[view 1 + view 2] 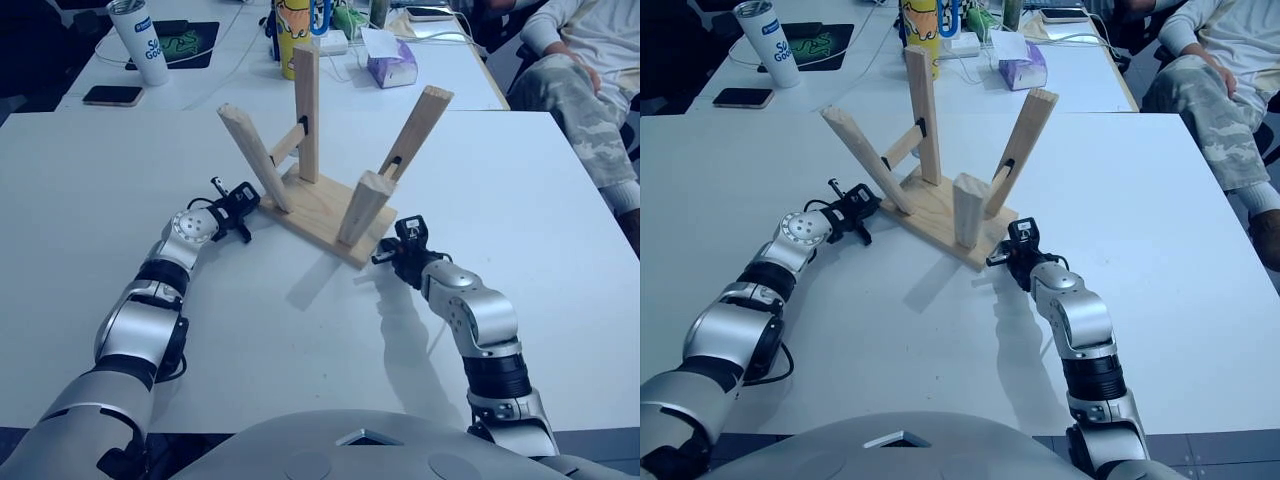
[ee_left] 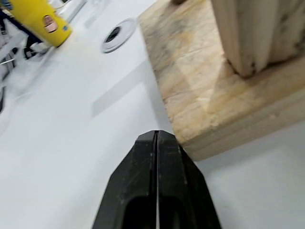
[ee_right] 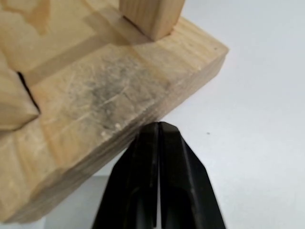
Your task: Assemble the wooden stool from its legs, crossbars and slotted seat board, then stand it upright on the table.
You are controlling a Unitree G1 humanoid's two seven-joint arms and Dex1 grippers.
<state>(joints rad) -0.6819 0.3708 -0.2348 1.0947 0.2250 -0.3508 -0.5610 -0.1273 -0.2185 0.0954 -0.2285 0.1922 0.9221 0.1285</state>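
The wooden stool lies upside down on the white table [image 1: 120,200]. Its seat board [image 1: 322,215] is flat on the table and its legs [image 1: 307,98] point up, splayed, with a crossbar [image 1: 288,142] between two of them. My left gripper [image 1: 246,203] is shut, its tip at the board's left corner, and the left wrist view shows that corner [image 2: 209,105] right beside the closed fingers [image 2: 156,181]. My right gripper [image 1: 390,252] is shut too, touching the board's front right edge [image 3: 95,138].
Behind the stool stand a yellow container [image 1: 291,35], a tissue pack [image 1: 390,68], a white cup [image 1: 140,38], a phone [image 1: 112,95] and a dark mat [image 1: 187,42]. A person sits at the far right [image 1: 590,70]. Bare table lies in front of the stool.
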